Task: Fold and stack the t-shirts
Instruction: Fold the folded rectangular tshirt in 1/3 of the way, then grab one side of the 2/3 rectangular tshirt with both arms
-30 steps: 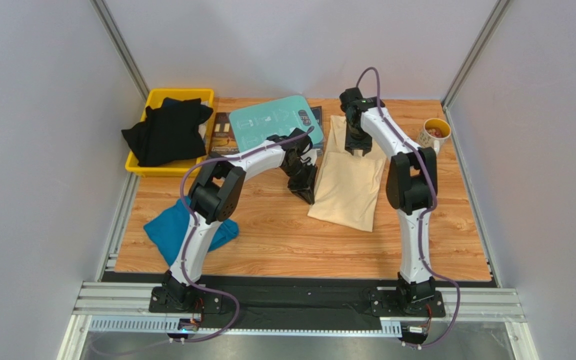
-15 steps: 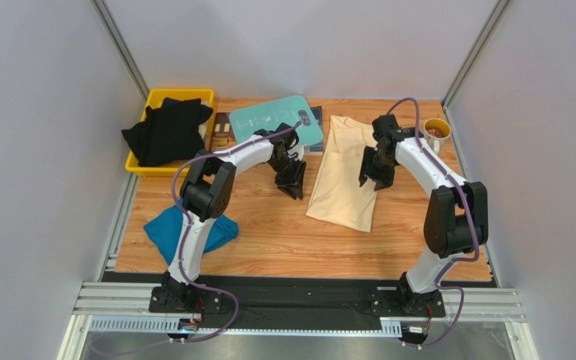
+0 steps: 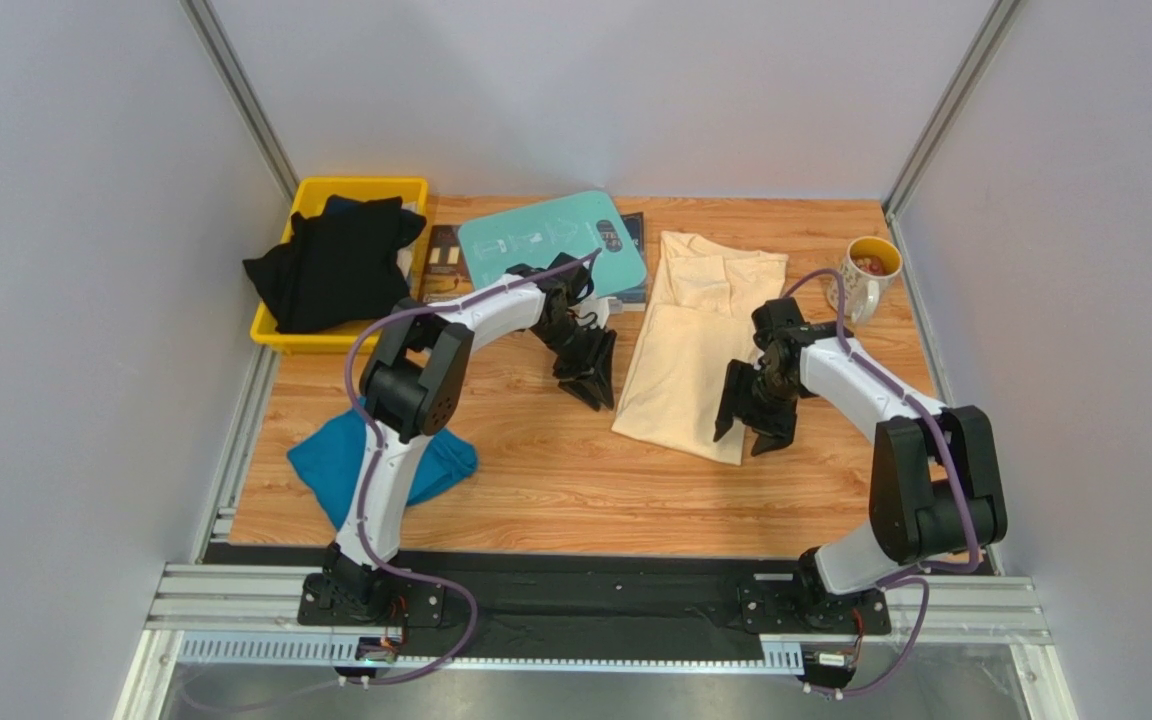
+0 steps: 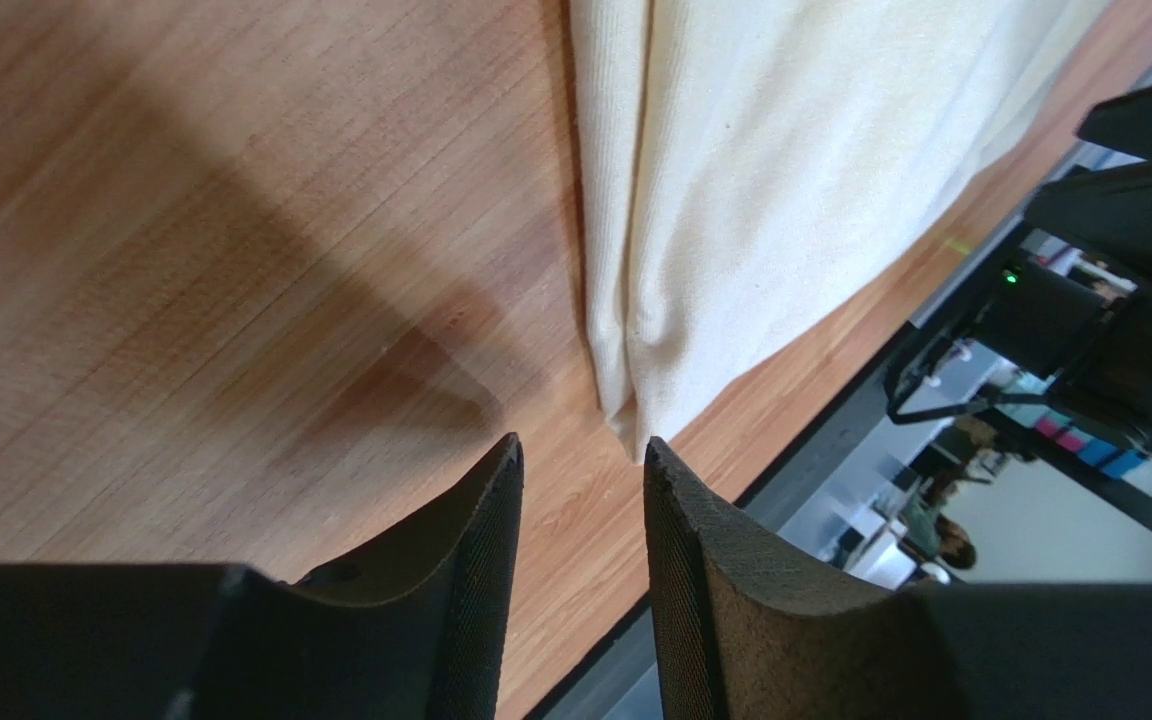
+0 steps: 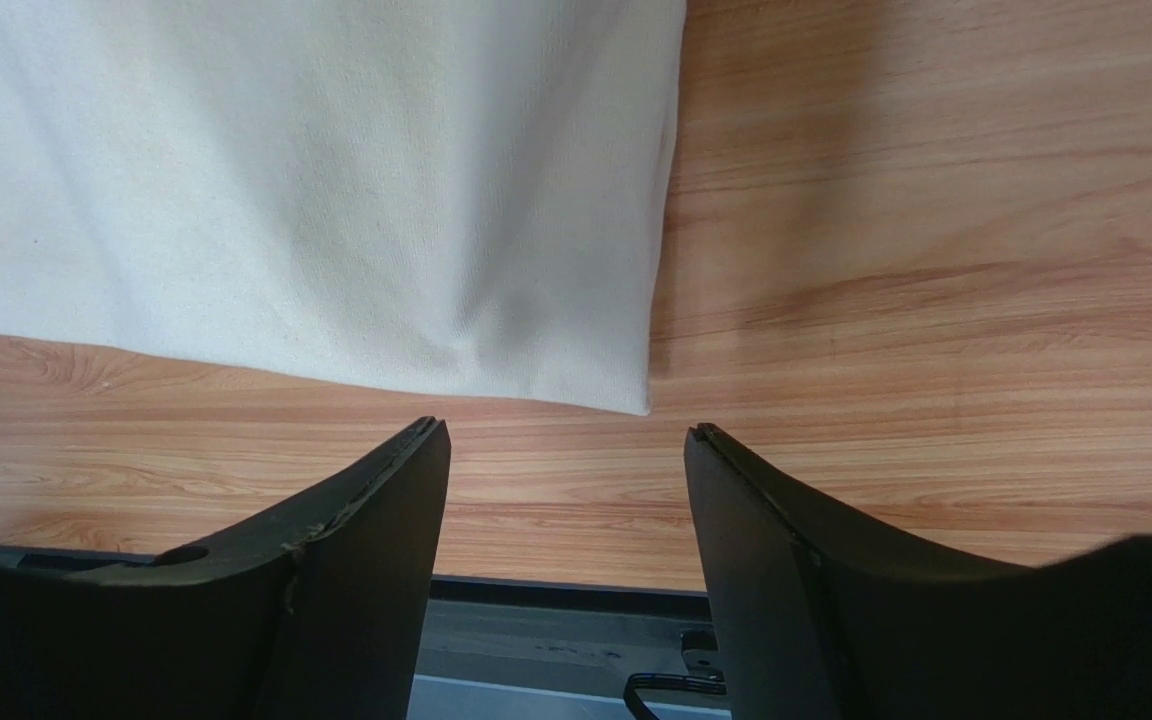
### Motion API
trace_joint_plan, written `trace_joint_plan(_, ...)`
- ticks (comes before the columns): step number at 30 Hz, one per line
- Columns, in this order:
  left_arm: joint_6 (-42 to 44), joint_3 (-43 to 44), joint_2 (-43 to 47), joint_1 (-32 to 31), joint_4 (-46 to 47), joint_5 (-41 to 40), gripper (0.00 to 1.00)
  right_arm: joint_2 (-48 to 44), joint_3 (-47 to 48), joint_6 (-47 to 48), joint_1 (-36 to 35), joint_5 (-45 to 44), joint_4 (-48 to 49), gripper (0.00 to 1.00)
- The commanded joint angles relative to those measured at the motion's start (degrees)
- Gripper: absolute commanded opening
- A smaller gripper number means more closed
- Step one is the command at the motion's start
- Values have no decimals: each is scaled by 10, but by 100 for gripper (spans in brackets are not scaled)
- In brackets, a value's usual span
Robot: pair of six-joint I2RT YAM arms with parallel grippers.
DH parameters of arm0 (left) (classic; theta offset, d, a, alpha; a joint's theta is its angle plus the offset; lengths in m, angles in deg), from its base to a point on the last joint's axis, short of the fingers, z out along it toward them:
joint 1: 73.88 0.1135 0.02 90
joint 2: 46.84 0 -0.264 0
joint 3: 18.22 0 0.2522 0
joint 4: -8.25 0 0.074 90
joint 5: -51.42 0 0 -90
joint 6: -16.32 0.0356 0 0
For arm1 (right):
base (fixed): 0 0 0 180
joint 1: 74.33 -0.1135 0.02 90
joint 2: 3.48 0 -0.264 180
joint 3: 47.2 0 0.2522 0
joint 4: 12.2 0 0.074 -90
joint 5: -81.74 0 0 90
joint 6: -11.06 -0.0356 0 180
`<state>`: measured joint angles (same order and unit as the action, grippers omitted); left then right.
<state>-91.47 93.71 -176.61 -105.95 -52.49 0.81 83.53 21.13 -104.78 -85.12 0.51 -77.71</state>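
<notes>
A pale cream-yellow t-shirt (image 3: 695, 338) lies folded lengthwise in a long strip in the middle of the table. My left gripper (image 3: 593, 390) hovers just off the strip's left edge, open and empty; its wrist view shows the gripper (image 4: 582, 447) over bare wood beside the shirt's (image 4: 778, 180) near corner. My right gripper (image 3: 748, 435) sits at the strip's near right corner, open and empty; in its wrist view the gripper (image 5: 567, 435) frames wood just past the shirt's (image 5: 312, 180) hem. A teal-blue t-shirt (image 3: 372, 458) lies crumpled at the near left. Black t-shirts (image 3: 334, 263) are heaped in a bin.
The yellow bin (image 3: 312, 338) stands at the far left. A rigid teal board (image 3: 552, 240) lies at the far middle over dark printed sheets. A mug (image 3: 871, 270) stands at the far right. Grey walls close in both sides.
My right arm swept from the cream shirt's far collar end down to its near right corner. My left gripper drew slightly away from the shirt's left edge. Both jaws opened wider.
</notes>
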Motion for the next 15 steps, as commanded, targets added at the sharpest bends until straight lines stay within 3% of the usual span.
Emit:
trace_joint_plan(1,-12,4,-22,15,15,64,42,-12,-26,-10,4,22,51,65)
trace_joint_plan(15,-10,-6,-36,13,15,89,42,59,-81,3,5,47,117,66)
